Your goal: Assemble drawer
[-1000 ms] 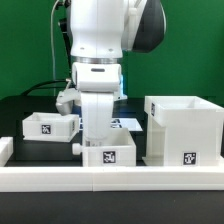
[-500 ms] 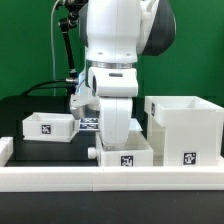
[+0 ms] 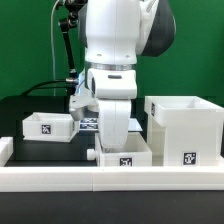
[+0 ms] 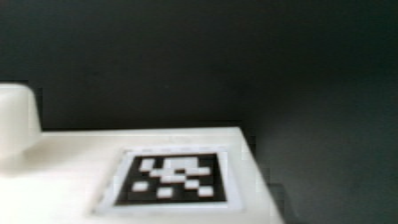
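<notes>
Jaws down at middle tray (image 3: 138, 157), tips out of sight, can't tell opening, but gripping it. Tray now nearer casing (image 3: 184, 128) vs 1 s ago, still moving slightly, prob. lining up for insertion. Second tray (image 3: 46, 126) waits on tabletop (image 3: 18, 105), exterior view's left.

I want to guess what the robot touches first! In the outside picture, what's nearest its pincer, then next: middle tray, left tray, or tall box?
1. Middle tray, in the pincer's grip.
2. Tall box, on the exterior view's right, and left tray, on its left: too close to call.
</notes>
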